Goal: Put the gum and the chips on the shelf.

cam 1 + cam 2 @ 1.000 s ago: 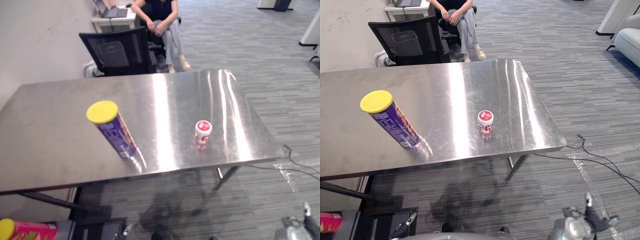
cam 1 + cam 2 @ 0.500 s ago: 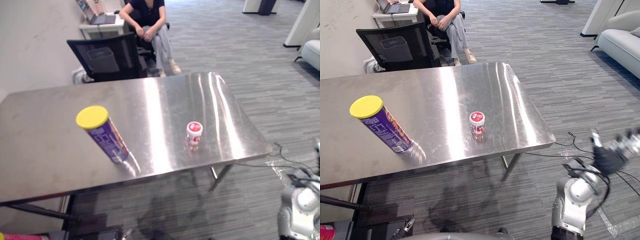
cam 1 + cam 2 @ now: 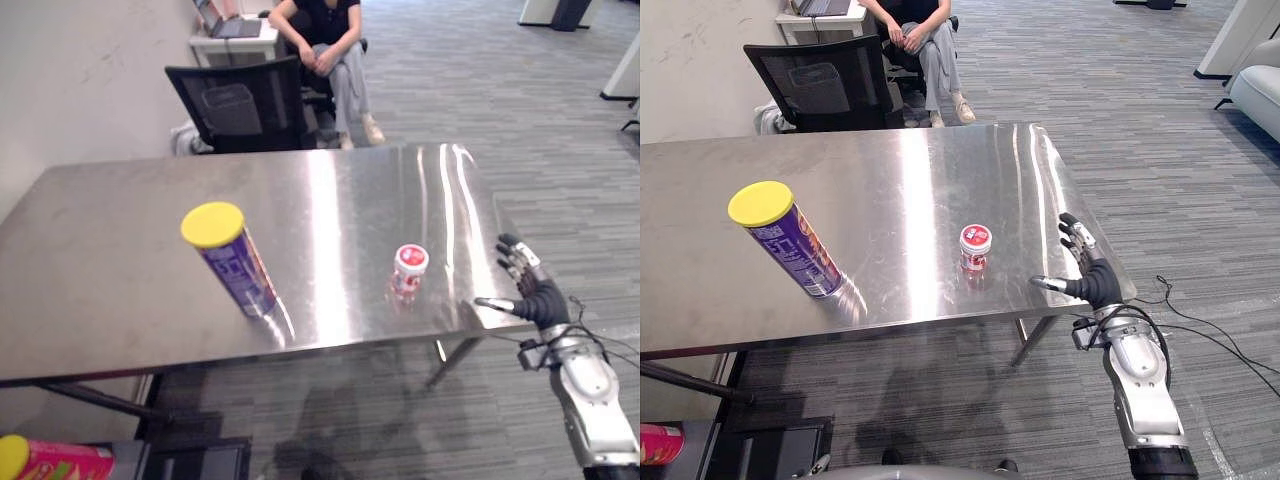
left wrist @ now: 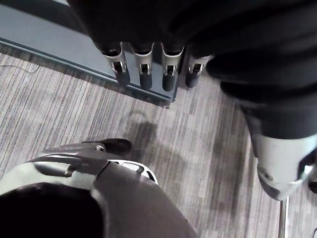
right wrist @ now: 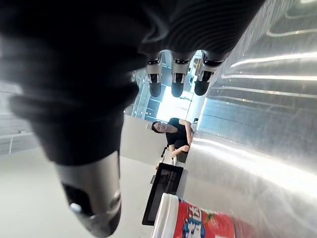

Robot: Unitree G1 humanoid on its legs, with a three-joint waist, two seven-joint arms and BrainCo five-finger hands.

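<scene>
The chips are a purple tube point(image 3: 233, 264) with a yellow lid, standing upright on the steel table point(image 3: 110, 220), left of centre. The gum is a small red and white jar point(image 3: 409, 271) upright near the table's front right. My right hand point(image 3: 1092, 278) hovers at the front right edge, a hand's width to the right of the gum, open with fingers spread and thumb pointing at the jar. In the right wrist view the gum jar point(image 5: 195, 222) shows past the straight fingers point(image 5: 174, 82). My left hand point(image 4: 144, 74) hangs open over the carpet, holding nothing.
A black office chair point(image 3: 238, 103) stands behind the table, and a person point(image 3: 330, 40) sits beyond it at a small desk. A pink can point(image 3: 55, 463) with a yellow lid lies low at the near left. A white sofa point(image 3: 1260, 85) stands far right.
My right hand has risen from low at the right to the table's front right edge beside the gum. The camera has shifted; the chips and the gum stand where they were.
</scene>
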